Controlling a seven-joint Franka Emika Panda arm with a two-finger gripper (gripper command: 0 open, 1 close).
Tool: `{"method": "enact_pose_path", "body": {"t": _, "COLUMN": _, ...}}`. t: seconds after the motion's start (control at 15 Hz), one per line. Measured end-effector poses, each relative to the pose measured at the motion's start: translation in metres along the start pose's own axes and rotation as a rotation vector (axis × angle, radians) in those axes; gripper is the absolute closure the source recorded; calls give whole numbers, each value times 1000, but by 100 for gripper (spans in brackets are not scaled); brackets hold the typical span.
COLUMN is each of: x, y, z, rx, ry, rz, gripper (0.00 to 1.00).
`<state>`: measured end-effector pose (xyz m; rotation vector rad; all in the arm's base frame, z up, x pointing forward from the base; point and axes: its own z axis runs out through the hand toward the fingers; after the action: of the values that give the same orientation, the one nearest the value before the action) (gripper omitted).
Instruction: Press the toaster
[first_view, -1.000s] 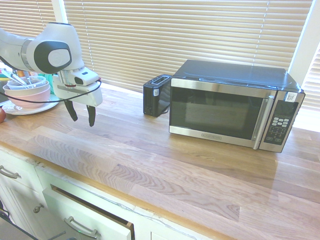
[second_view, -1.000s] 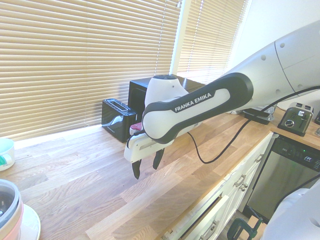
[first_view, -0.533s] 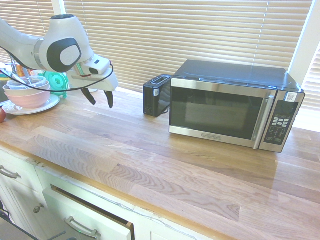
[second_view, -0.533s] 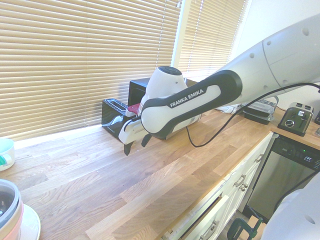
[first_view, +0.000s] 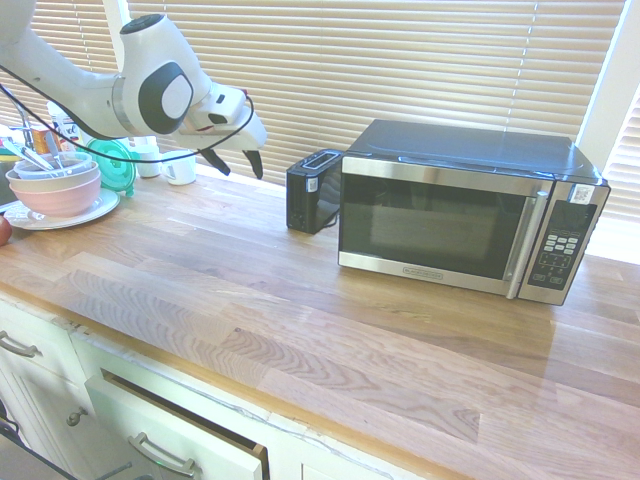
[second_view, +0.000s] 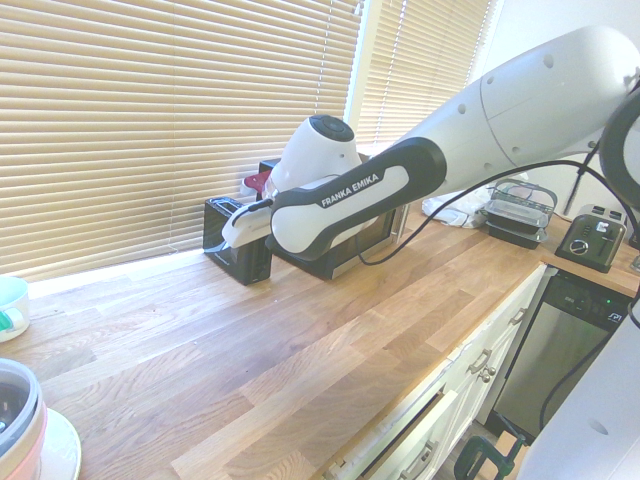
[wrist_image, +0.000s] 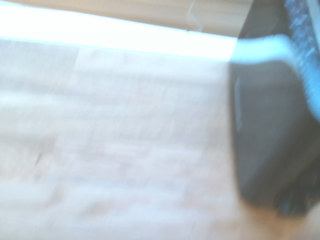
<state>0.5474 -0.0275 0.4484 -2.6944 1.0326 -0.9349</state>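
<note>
Since the earlier frame, we note the gripper (first_view: 243, 162) has risen and travelled toward the small black boxy toaster (first_view: 313, 189). It hangs above the wooden table (first_view: 300, 310), its dark fingers (first_view: 256, 163) spread wide, gripping nothing. That toaster stands just beside the steel-and-black microwave (first_view: 470, 208).

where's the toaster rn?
First exterior view: the toaster stands on the wooden counter by the blinds, right beside the microwave, on the arm's side of it.
</note>
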Motion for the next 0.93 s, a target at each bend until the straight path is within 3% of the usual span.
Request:
{"method": "enact_pose_path", "body": {"t": 0.27, "x": 34, "y": -6, "z": -3, "rx": 15, "ry": 100, "rz": 77, "gripper": 0}}
{"method": "enact_pose_path", "body": {"t": 0.6, "x": 41, "y": 5, "z": 18, "rx": 61, "ry": 85, "rz": 227, "gripper": 0}}
{"method": "enact_pose_path", "body": {"t": 0.93, "x": 56, "y": 16, "z": 18, "rx": 73, "ry": 96, "rz": 223, "gripper": 0}}
